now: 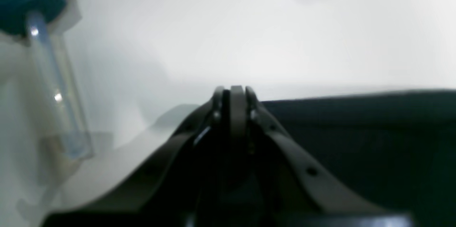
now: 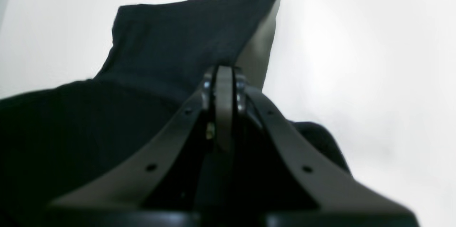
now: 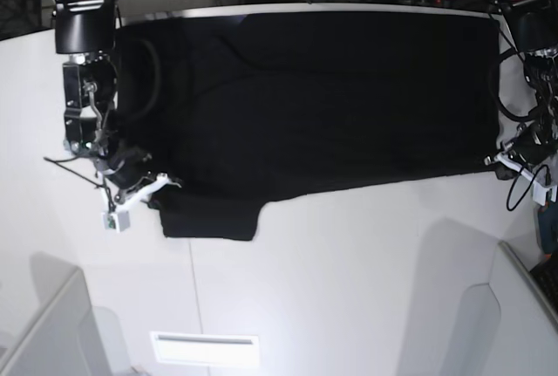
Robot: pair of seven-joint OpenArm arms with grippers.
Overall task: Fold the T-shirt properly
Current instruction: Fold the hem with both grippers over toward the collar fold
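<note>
black t-shirt (image 3: 314, 97) lies spread on the white table (image 3: 349, 289) with its near edge raised, print hidden. left gripper (image 1: 237, 93) and right gripper (image 2: 223, 73) are clenched at its edges; whether they pinch cloth is unclear.

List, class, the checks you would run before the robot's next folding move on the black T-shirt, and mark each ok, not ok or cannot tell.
1. T-shirt spread flat across the white table: not ok, its near edge is raised between the grippers, and one sleeve sticks out toward the near side.
2. Left end effector shut: ok.
3. Left end effector pinching cloth: cannot tell; it sits at the shirt's edge.
4. Right end effector shut: ok.
5. Right end effector gripping cloth by the sleeve: cannot tell.
6. Any fold already made: not ok, none visible.
</note>
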